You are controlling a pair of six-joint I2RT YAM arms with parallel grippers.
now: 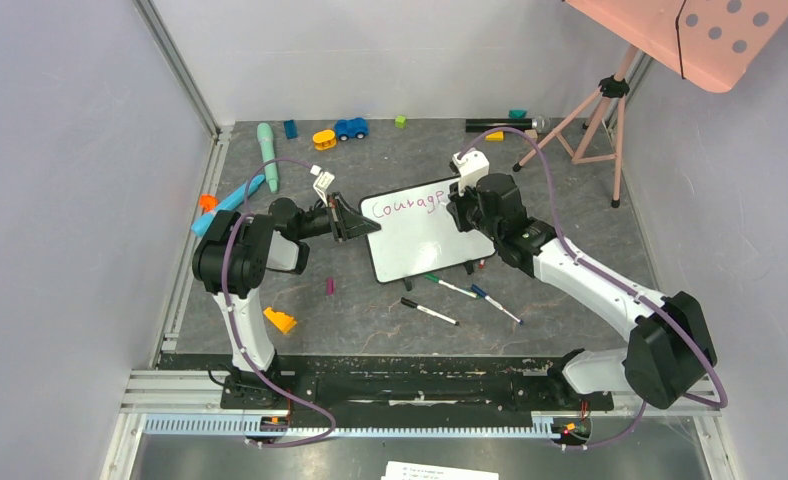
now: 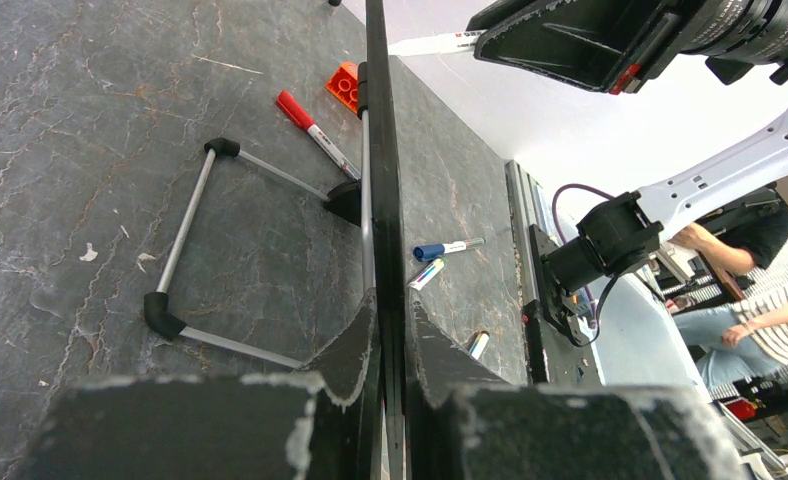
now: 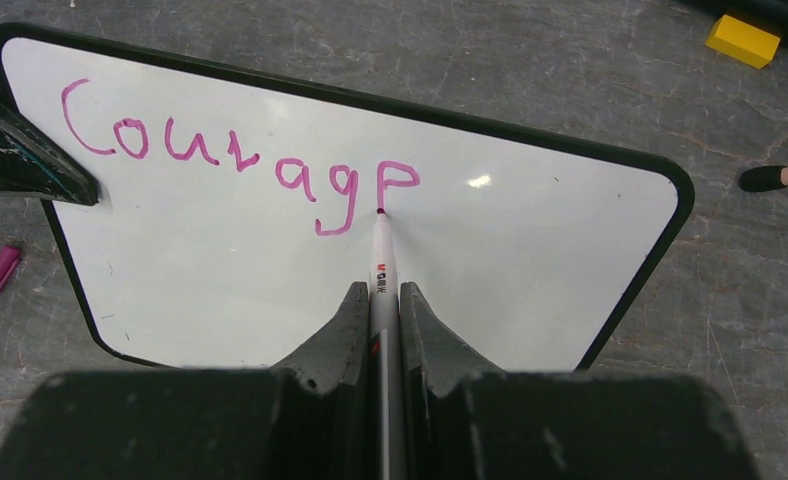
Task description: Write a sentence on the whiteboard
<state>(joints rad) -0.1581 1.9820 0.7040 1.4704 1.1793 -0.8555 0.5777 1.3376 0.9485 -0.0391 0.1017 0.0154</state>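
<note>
While the right gripper is clenched on a marker, the marker's tip touches the whiteboard at the foot of the last pink letter. The sentence consists of one line along the board's top edge, reading "Courag" plus a partly formed letter; the surface below it is blank. The left gripper is clamped on the board's left edge, one finger on each face. The whiteboard stands tilted on its feet at the middle of the desk, slightly toward the far edge. Three loose markers lie just beside the board's near edge. A pink cap lies near the board's near-left corner. An orange block sits toward the desk's near-left corner.
</note>
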